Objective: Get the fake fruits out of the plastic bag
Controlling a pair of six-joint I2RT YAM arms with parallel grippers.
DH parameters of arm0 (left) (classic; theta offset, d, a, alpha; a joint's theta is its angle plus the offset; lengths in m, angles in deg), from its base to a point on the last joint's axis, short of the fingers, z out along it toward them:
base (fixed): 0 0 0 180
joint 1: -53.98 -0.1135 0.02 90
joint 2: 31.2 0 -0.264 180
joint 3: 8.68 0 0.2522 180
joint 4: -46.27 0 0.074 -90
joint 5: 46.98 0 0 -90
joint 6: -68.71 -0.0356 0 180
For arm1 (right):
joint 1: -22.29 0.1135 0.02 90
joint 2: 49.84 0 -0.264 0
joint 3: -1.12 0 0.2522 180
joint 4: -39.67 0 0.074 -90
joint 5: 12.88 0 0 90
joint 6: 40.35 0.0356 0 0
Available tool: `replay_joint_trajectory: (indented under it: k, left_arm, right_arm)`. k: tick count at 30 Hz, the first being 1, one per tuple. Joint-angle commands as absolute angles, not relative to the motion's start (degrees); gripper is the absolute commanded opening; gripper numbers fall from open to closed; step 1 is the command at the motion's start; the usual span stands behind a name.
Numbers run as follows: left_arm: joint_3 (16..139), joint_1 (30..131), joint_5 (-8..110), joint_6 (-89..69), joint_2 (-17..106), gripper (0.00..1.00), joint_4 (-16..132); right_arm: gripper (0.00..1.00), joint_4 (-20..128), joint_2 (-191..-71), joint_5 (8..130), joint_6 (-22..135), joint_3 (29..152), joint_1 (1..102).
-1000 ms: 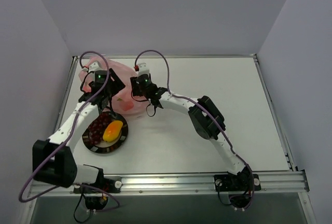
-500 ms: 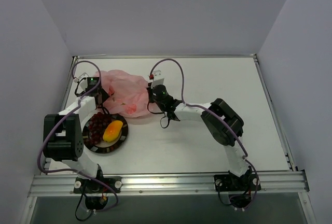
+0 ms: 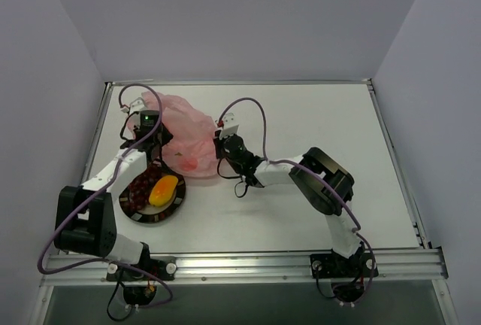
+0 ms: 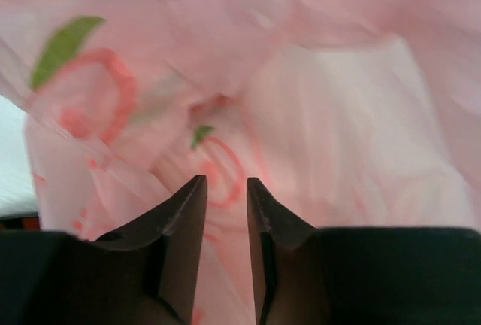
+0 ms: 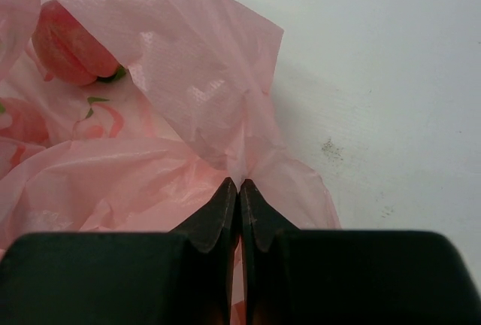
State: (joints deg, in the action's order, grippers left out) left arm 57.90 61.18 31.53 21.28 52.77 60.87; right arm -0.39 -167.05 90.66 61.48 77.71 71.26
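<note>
The right end effector (image 5: 239, 189) pinches the soft, likely slippery plastic bag (image 5: 188, 62), the left end effector (image 4: 225, 189) is slightly spread; grip the light peach (image 5: 68, 43) mid-body.

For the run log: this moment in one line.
left gripper: open at plastic bag; right gripper: shut on bag; peach: in bag; mango, grapes: on plate

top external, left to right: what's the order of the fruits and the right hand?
grape bunch → mango → peach → right hand, shut on the plastic bag edge. The plate and the bag are left out of the order because each spans several of these.
</note>
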Motion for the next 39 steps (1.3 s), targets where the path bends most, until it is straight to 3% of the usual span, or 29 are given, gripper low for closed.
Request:
replay_joint_trajectory:
  k: [1, 2, 11, 15, 23, 39]
  left_arm:
    - [62.0, 66.7, 27.2, 20.2, 48.2, 0.28, 64.9]
    - [62.4, 67.9, 26.4, 19.9, 48.0, 0.32, 65.7]
    - [76.1, 68.8, 24.0, 16.2, 61.5, 0.36, 68.6]
    - [81.5, 66.7, 21.7, 15.8, 69.8, 0.58, 69.5]
    - [80.9, 63.1, 22.0, 14.7, 71.7, 0.86, 67.2]
    - [74.2, 62.6, 13.4, 13.4, 67.3, 0.93, 66.3]
  right_arm:
    - [0.01, -2.1, -166.9, 91.1, 60.8, 80.4, 70.5]
    - [0.01, -2.0, -167.0, 90.9, 60.9, 80.6, 70.5]
    - [0.01, -1.4, -166.9, 87.8, 63.0, 81.1, 69.8]
    - [0.01, -1.1, -166.5, 87.3, 63.1, 81.2, 69.8]
    - [0.01, -1.1, -166.3, 86.4, 63.6, 81.2, 69.5]
    - [0.01, -0.1, -167.7, 85.3, 64.1, 82.2, 69.3]
